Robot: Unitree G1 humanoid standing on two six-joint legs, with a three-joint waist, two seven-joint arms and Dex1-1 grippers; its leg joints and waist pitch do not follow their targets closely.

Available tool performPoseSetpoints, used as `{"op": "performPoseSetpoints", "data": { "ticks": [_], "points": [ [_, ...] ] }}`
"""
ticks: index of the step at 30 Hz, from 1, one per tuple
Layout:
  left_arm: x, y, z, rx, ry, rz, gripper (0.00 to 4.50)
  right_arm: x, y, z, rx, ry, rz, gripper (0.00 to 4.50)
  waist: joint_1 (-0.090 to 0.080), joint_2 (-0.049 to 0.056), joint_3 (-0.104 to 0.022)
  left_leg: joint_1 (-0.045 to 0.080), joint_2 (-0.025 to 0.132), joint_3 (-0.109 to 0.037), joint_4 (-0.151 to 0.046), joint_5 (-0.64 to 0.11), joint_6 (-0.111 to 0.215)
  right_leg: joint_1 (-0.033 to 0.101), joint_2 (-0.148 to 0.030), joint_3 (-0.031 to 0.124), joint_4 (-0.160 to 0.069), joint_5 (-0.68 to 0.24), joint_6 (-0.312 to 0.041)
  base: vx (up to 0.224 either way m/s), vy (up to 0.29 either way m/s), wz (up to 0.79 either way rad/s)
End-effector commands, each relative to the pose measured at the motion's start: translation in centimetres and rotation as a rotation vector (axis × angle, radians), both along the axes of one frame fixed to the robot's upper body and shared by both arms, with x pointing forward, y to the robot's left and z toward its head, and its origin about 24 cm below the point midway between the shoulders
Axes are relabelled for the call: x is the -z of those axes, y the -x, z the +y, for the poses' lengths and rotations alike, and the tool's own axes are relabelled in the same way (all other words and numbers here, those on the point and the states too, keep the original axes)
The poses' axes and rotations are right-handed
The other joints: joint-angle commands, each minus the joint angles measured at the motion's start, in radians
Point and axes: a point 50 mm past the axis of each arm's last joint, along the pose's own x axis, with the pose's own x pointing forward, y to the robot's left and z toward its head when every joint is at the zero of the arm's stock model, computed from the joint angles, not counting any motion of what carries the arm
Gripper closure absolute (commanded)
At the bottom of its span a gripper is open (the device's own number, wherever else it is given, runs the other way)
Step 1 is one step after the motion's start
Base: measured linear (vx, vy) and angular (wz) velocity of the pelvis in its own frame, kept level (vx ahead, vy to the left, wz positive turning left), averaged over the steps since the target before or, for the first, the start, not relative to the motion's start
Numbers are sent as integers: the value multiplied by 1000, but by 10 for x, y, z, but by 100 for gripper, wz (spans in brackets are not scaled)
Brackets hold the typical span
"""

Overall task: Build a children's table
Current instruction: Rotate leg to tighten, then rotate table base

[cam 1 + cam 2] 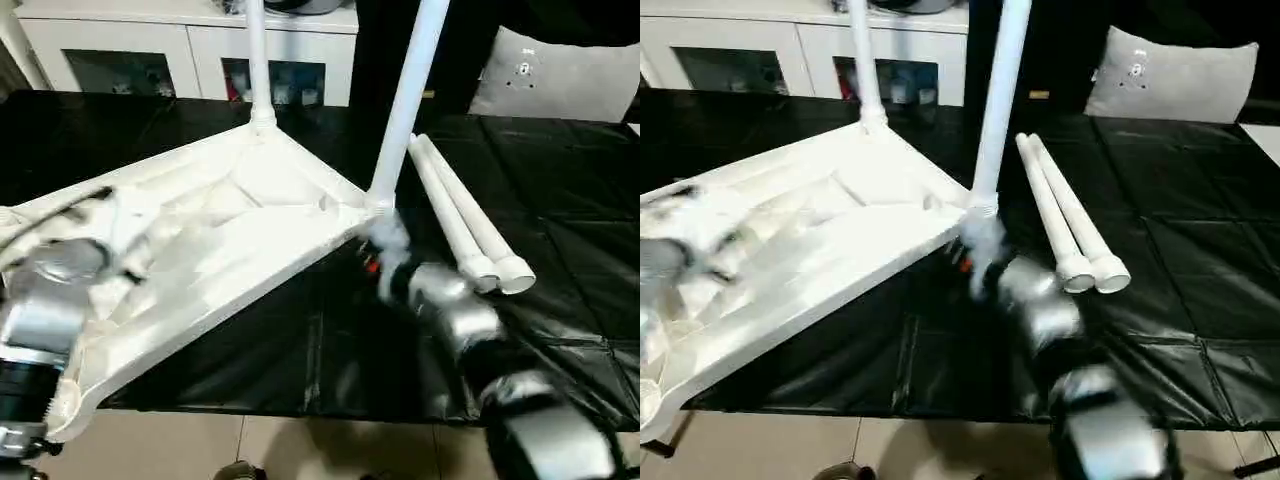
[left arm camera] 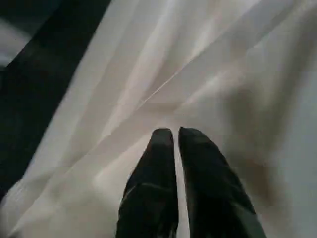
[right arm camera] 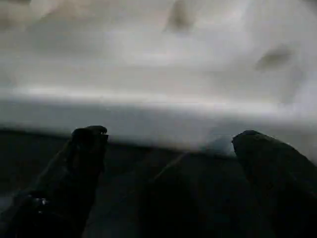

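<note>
Blur smears both forearms in your head views, so read the wrists. Your children's table [image 1: 250, 215] lies upside down on the black mat [image 1: 560, 200], tilted, with two legs [image 1: 405, 100] standing in the far sockets, their tops cut off by the frame. Two loose legs [image 1: 460, 215] lie side by side just to its right. Your left gripper [image 2: 176, 136] hangs over the ribbed underside, fingers nearly together around nothing. Your right gripper [image 3: 168, 141] is spread wide near the tabletop's edge.
</note>
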Motion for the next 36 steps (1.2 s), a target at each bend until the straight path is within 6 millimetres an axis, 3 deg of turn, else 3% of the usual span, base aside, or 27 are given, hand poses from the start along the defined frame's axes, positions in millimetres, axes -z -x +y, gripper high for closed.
{"op": "performPoseSetpoints", "data": {
  "ticks": [1,5,9,13,17,23,24,29,34,35,36],
  "points": [
    [-6,0,9,-50,-65,-2,438,-4,-2,2,-7,32,-7,0,-1,22,-69,29,38,-17,-68,-199,6,42,-69,40,-60,-67,-247,0,0,0],
    [3,4,10,-37,-53,68,444,3,-1,7,8,72,26,0,-1,23,-68,30,37,-18,-69,-209,-7,41,-72,41,-61,-81,-246,0,0,0],
    [24,12,-11,102,64,214,444,7,-3,28,79,58,78,0,-2,20,-67,29,38,-19,-72,-211,-16,39,-76,43,-60,-90,-252,0,0,0],
    [32,20,-19,191,74,295,444,8,-4,34,97,82,83,0,-6,20,-65,29,38,-19,-74,-224,-23,40,-76,44,-61,-90,-244,0,0,0],
    [32,27,-37,352,167,356,444,6,-6,41,111,86,83,0,-8,14,-60,35,39,-19,-79,-276,-36,32,-76,47,-68,-181,-228,0,0,0],
    [31,38,-68,627,293,427,444,3,-8,45,108,88,68,0,-9,16,-60,38,39,-20,-84,-313,-57,29,-75,49,-69,-193,-214,0,0,0],
    [30,37,-81,684,360,425,444,2,-9,46,108,87,64,0,-9,17,-60,37,38,-19,-83,-315,-59,29,-73,49,-68,-193,-213,0,0,0],
    [27,27,-99,746,422,374,444,1,-10,46,112,92,54,0,-7,14,-63,34,35,-18,-81,-287,-60,36,-74,50,-67,-173,-209,0,0,0],
    [30,-3,-125,730,421,209,444,-4,-17,35,167,104,22,0,-9,7,-67,26,32,-15,-75,-224,-40,44,-72,48,-64,-102,-211,0,0,0],
    [31,-8,-132,723,446,187,444,-7,-20,31,193,99,13,0,-5,10,-71,34,33,-12,-69,-219,-38,41,-73,49,-63,-83,-216,0,0,0],
    [31,-10,-135,720,458,177,444,-9,-22,29,206,97,8,0,-4,7,-70,29,32,-12,-70,-205,-34,45,-72,48,-62,-70,-220,0,0,0]
  ]
}}
